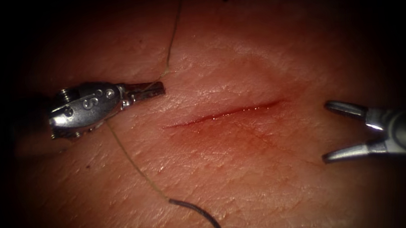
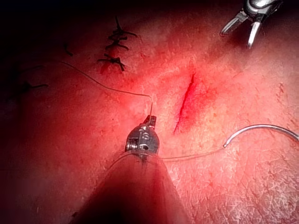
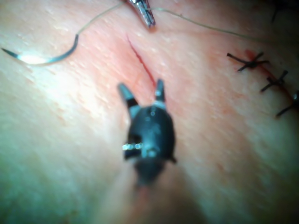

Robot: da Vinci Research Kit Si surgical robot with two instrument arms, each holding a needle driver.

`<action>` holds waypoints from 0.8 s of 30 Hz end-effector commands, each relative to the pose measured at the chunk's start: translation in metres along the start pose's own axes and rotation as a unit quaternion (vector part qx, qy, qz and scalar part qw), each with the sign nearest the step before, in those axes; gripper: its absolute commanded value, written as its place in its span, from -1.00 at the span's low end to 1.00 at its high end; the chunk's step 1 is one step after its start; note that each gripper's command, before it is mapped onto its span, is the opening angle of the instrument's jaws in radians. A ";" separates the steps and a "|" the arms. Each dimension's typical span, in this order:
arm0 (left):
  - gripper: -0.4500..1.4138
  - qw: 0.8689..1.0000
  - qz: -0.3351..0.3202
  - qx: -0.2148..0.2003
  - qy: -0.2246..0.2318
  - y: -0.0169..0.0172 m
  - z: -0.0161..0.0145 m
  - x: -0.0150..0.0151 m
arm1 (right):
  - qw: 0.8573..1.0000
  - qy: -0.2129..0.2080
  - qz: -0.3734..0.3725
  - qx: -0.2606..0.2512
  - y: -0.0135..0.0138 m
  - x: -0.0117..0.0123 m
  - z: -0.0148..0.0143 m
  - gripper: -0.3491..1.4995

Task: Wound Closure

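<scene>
Endoscope overhead; wrist views close; all share cut (image 1: 223,113).

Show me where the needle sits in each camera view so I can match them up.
Endoscope view: the needle lies free on the tissue, below the cut.
Left wrist view: needle beyond the cut from the left tool.
Right wrist view: needle lies free.
Shared landmark: the cut; the left tool holds the thread, and the right tool holds nothing.

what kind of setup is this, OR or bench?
Looks like a bench suturing practice setup: bare tissue with a short cut, knotted stitches nearby. Left tool holds the thread; right tool is open, holding nothing. The needle lies free on the tissue.
</scene>
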 end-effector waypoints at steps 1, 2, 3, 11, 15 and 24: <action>-1.00 1.000 -0.001 0.001 0.000 -0.0005 0.0005 0.0001 | 1.000 0.001 0.000 0.000 0.0001 -0.0003 0.0009 0.04; -1.00 1.000 -0.005 0.004 -0.002 -0.0012 0.0002 0.0007 | 1.000 0.001 0.000 0.000 0.0000 -0.0003 0.0009 0.04; -1.00 1.000 -0.007 0.003 -0.003 -0.0015 0.0001 0.0010 | 1.000 0.001 -0.001 0.000 0.0000 -0.0003 0.0010 0.04; -1.00 1.000 -0.015 0.015 0.004 -0.0047 0.0020 0.0022 | 1.000 0.002 -0.001 -0.001 0.0000 -0.0004 0.0014 0.04; -1.00 1.000 -0.024 0.018 0.009 -0.0064 0.0043 0.0031 | 1.000 0.001 -0.001 0.000 -0.0001 -0.0004 0.0016 0.02; -1.00 0.999 -0.022 0.022 0.012 -0.0122 0.0087 0.0056 | 1.000 0.001 -0.002 0.000 -0.0002 -0.0004 0.0017 0.02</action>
